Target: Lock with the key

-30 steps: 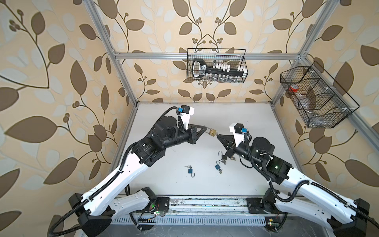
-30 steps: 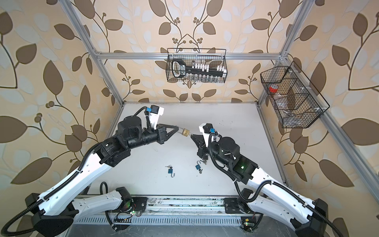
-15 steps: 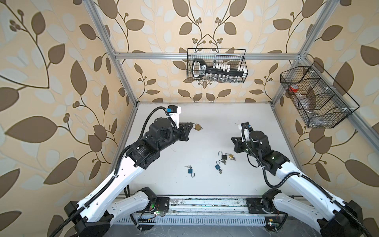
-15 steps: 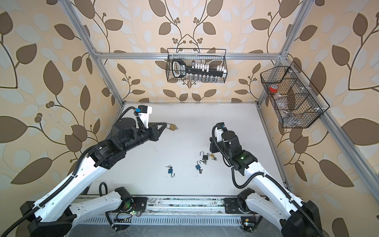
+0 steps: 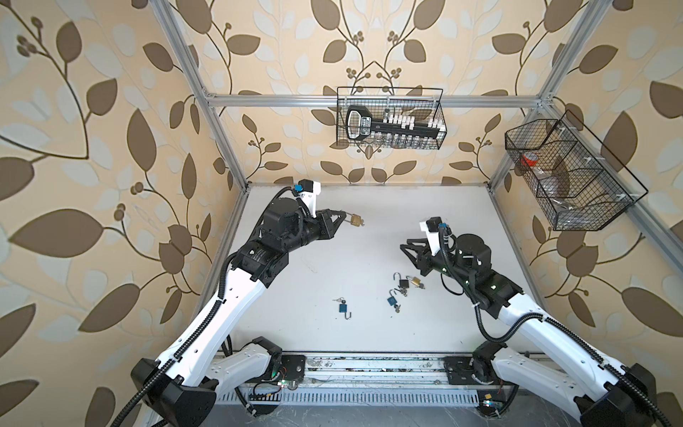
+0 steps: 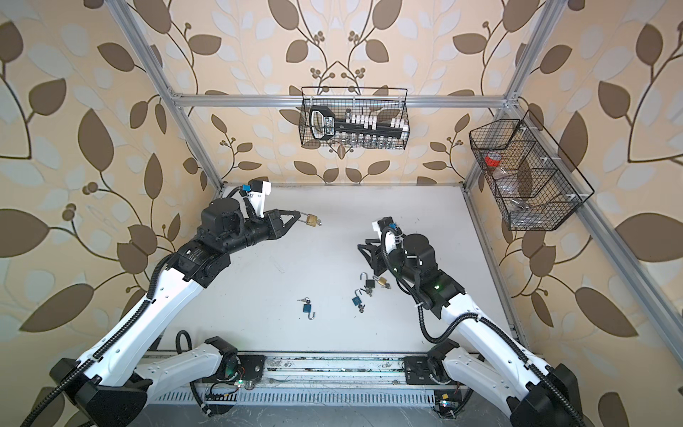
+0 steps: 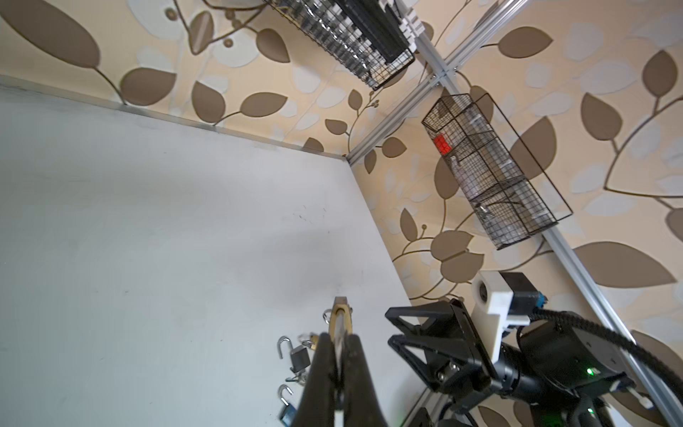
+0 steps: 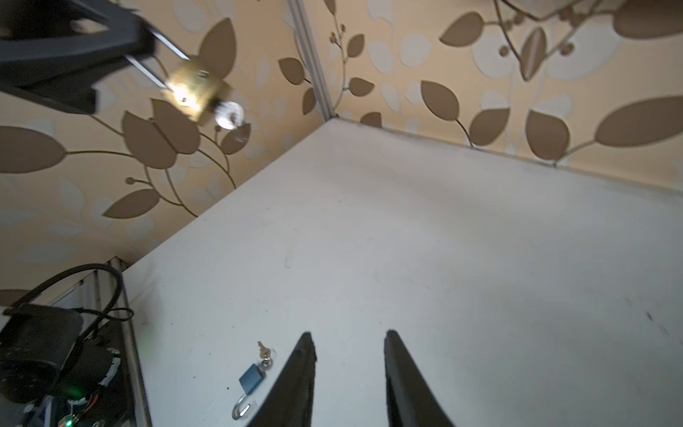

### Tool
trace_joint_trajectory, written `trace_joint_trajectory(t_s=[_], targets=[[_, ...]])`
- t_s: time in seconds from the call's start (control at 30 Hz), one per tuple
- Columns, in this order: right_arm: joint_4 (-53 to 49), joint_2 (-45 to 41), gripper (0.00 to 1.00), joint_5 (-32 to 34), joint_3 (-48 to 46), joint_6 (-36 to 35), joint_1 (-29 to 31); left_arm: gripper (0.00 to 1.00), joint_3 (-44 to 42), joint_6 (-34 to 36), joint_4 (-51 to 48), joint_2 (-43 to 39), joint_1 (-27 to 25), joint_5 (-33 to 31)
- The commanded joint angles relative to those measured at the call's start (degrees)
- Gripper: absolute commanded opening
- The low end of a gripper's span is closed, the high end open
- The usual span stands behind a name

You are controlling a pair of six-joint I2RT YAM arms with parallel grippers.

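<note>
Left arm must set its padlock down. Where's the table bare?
Bare: the table from the left gripper and its brass padlock, and the right gripper, back to the wall. Crowded: the padlock cluster and blue padlock in front.

**Table** [image 5: 369, 236]: a cluster of padlocks [image 5: 403, 284] lies right of centre, with a lone padlock [image 5: 343, 307] to its left and nearer. The left end effector [image 5: 344, 215] holds a raised padlock [image 5: 356, 220] far left. A far basket [image 5: 388, 146] and a right basket [image 5: 576, 214] hang on the walls.
</note>
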Motion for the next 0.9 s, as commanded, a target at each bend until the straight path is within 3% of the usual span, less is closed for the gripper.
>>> trace_joint_trajectory(t_s=[0.0,0.27,0.57,0.87], targets=[[6.3,1.2,0.43,7.3,2.0,-6.2,5.6,0.0,0.1,-3.0,9.3,0.6,0.0,7.6],[13.6,5.2,0.46,15.5,4.8,-7.4,9.5,0.0,0.5,-4.3,13.7,2.6,-0.1,11.2],[14.7,9.7,0.41,13.6,9.7,-9.2,9.5,0.0,0.5,-4.7,14.1,2.3,-0.1,11.9],[14.5,11.7,0.28,13.1,11.9,-9.3,9.5,0.0,0.9,-4.4,13.2,1.9,-0.1,12.3]])
